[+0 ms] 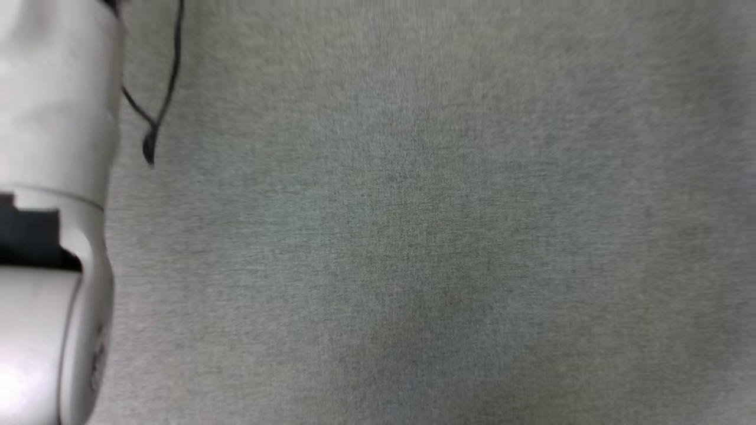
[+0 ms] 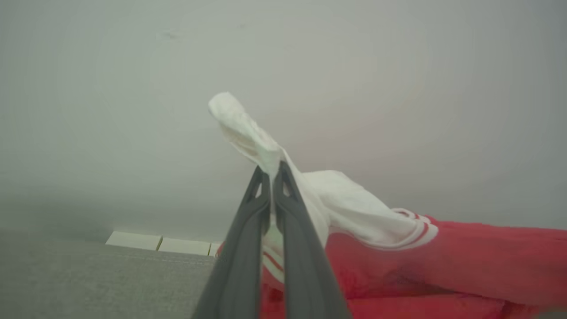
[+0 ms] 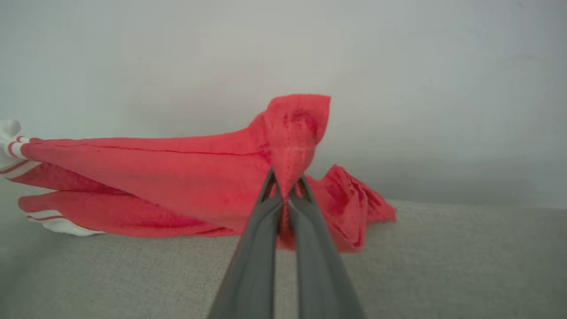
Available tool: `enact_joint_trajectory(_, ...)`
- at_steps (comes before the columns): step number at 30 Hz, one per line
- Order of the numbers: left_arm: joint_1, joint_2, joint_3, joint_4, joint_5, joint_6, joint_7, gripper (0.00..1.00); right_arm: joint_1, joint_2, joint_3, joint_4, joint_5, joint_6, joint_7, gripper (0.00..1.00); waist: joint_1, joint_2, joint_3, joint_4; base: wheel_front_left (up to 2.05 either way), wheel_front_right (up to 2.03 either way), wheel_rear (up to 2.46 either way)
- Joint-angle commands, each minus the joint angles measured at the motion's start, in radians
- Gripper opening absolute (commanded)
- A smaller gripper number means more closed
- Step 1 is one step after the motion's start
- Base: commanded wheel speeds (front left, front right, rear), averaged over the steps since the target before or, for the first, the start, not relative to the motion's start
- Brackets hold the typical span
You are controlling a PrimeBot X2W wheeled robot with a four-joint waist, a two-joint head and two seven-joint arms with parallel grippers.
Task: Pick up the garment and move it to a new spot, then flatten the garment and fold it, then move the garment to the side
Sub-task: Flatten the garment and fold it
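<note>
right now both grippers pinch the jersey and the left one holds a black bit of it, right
Not black: the left gripper pinches a white part of the jersey, as the left wrist view shows. The right gripper pinches it too.

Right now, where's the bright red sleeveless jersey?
In wrist views, the bright red sleeveless jersey spans from the left gripper, on its white lining, to the right gripper, on a red corner; lower folds touch grey fabric surface.
</note>
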Motion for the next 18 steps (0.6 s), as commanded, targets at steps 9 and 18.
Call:
enact_joint_trajectory(9,0.314,0.006,0.073,0.017,-0.059,-0.046,-0.019,0.00,0.317,-0.081,0.119,-0.100,0.105,-0.001,-0.021,0.00,-0.0001,0.0000,-0.283,0.022,0.00,0.00,0.00)
enact_joint_trajectory(18,0.704,0.034,0.118,-0.124,-0.054,-0.022,-0.020,0.00,0.642,-0.136,0.207,-0.233,0.168,-0.001,-0.079,0.00,-0.0001,0.0000,-0.472,0.015,0.00,0.00,0.00)
